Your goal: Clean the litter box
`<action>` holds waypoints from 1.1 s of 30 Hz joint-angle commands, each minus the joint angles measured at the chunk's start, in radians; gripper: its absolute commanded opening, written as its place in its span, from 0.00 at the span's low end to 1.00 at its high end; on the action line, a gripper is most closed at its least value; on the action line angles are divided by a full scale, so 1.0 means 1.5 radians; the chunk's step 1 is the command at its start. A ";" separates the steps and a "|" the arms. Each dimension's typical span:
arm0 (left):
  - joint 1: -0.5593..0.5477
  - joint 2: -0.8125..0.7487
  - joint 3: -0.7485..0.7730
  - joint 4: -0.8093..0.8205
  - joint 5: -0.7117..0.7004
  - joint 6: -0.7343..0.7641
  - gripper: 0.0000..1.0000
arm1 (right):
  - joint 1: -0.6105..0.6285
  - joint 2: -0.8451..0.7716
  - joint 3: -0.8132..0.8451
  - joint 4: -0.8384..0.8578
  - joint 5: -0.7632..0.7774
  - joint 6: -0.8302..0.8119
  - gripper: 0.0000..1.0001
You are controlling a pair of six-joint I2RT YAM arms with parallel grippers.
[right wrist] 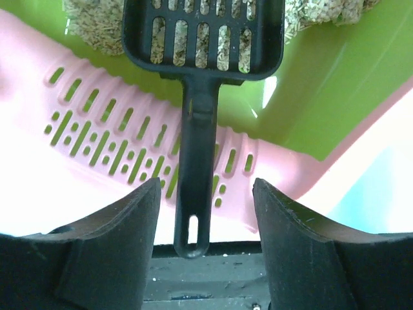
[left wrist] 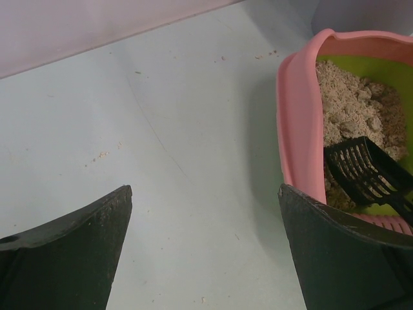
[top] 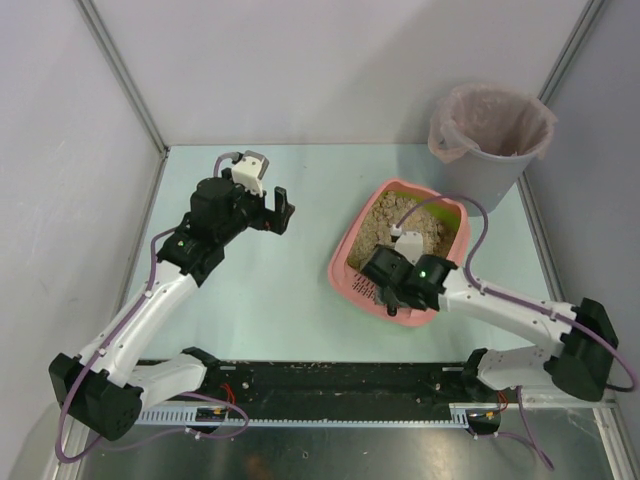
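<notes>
**Scoop lies loose on the box rim, both hands spread**

The litter box [top: 340, 262] sits on the right half of the desk [top: 270, 290], its slotted pink rim toward the arms and its far end pointing at the grey bucket [top: 480, 160], which stands apart in the far right corner with a pinkish bag [top: 495, 110] folded over its lip. Beige litter [top: 390, 220] is heaped against the far side of the box, leaving yellow-green lining bare at the near end.

The right hand [right wrist: 206, 187] hovers over the slotted end of the box. Its fingers [right wrist: 129, 219] are parted, one on each side of the black scoop [right wrist: 197, 148], with a gap showing between each finger and the handle. The handle lies across the slotted rim and the scoop's slotted head rests inside the box against the litter.

The left hand [left wrist: 205, 190] is over bare desk to the left of the box, well clear of it, fingers spread wide and holding nothing
</notes>
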 commanded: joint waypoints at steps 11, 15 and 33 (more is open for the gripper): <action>-0.006 -0.003 0.001 0.022 0.015 0.022 1.00 | 0.170 -0.110 -0.132 0.085 0.236 0.152 0.56; -0.007 -0.002 0.000 0.022 0.015 0.022 0.99 | 0.214 -0.088 -0.135 0.064 0.269 0.196 0.54; -0.009 -0.006 -0.001 0.021 0.012 0.022 1.00 | 0.224 -0.089 -0.154 0.083 0.283 0.170 0.24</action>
